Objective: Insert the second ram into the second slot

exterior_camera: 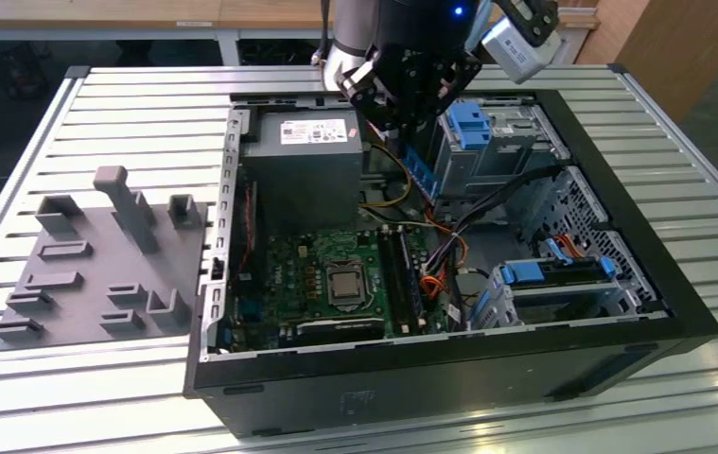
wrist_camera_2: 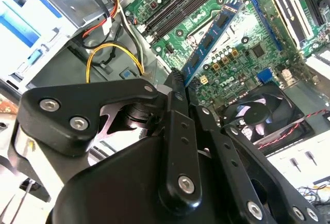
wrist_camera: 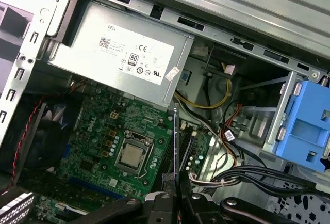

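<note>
Above the open PC case [exterior_camera: 460, 374], my gripper [exterior_camera: 411, 128] is clamped on one end of the second ram [exterior_camera: 423, 177]. The stick hangs clear of the motherboard's RAM slots [exterior_camera: 399, 270], probably for alignment; not seated yet.

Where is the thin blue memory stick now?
In the exterior view the second ram hangs in the gripper over the case, between the grey power supply on the exterior view's left and the blue drive cage.
</note>
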You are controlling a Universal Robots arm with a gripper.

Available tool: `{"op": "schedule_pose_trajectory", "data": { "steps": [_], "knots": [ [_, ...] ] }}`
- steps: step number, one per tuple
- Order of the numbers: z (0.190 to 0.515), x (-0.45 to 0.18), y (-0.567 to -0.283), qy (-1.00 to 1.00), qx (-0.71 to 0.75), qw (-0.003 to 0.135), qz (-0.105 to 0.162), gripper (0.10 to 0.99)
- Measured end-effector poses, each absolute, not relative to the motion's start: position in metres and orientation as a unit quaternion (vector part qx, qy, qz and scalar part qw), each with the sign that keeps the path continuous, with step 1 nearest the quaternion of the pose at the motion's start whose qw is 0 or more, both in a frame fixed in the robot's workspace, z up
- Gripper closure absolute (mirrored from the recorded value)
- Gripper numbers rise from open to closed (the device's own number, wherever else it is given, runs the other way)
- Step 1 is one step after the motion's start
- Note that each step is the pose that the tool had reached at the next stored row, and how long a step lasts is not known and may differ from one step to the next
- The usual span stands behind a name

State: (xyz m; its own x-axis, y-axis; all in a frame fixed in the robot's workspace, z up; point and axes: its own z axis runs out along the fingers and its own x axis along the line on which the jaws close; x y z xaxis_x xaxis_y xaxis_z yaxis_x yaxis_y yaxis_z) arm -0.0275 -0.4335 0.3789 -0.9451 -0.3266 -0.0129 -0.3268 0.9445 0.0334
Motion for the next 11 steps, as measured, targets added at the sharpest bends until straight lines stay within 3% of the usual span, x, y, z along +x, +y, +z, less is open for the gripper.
{"op": "schedule_pose_trajectory", "data": {
  "steps": [11],
  "knots": [
    [0.3788,-0.0275,-0.4335,0.993,-0.118,0.004,0.017,0.945]
  ]
}}
